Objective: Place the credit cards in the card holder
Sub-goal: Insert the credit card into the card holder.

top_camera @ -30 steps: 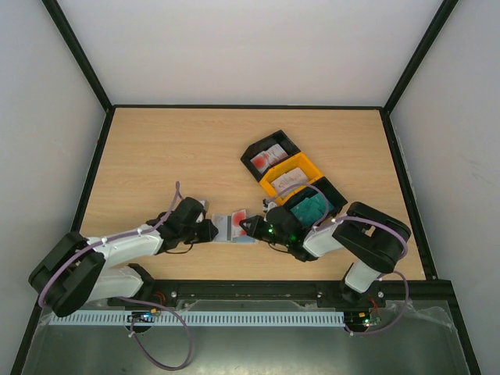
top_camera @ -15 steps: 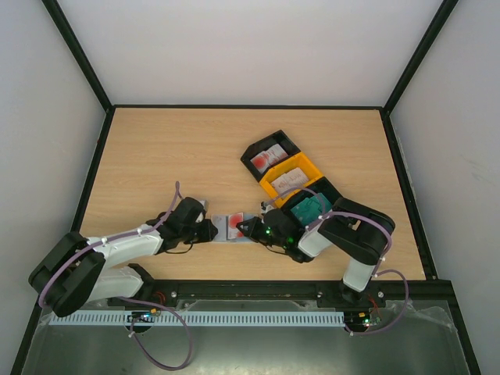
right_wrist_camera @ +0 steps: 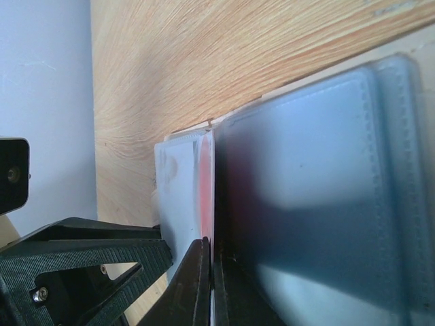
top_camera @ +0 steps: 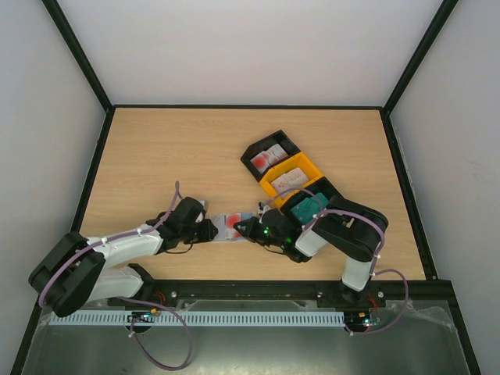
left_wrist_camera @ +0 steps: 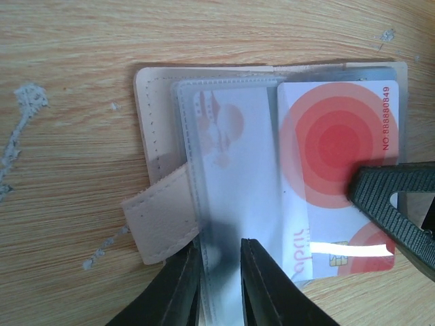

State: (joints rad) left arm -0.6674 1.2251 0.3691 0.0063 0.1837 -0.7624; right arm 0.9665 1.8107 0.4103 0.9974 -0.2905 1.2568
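Observation:
The card holder [top_camera: 223, 226] lies open on the table between both arms, beige with clear inner sleeves [left_wrist_camera: 224, 136]. My left gripper [left_wrist_camera: 221, 248] is slightly open around the near edge of a clear sleeve, next to the beige strap [left_wrist_camera: 160, 217]. A white credit card [left_wrist_camera: 333, 146] with red rings lies over the holder's right half, its left edge at the sleeve. My right gripper [right_wrist_camera: 211, 244] is shut on that card's edge [right_wrist_camera: 205, 190], and its finger [left_wrist_camera: 394, 193] shows at the right of the left wrist view. More credit cards sit in the bins.
Three open bins stand in a diagonal row right of the holder: a black one [top_camera: 251, 154] with white and red cards, an orange one [top_camera: 312, 166] with pale cards, and a black one [top_camera: 334, 195] with teal cards, partly under the right arm.
My right arm has moved left, carrying the red-ringed card further over the open holder. The left arm and holder have stayed put.

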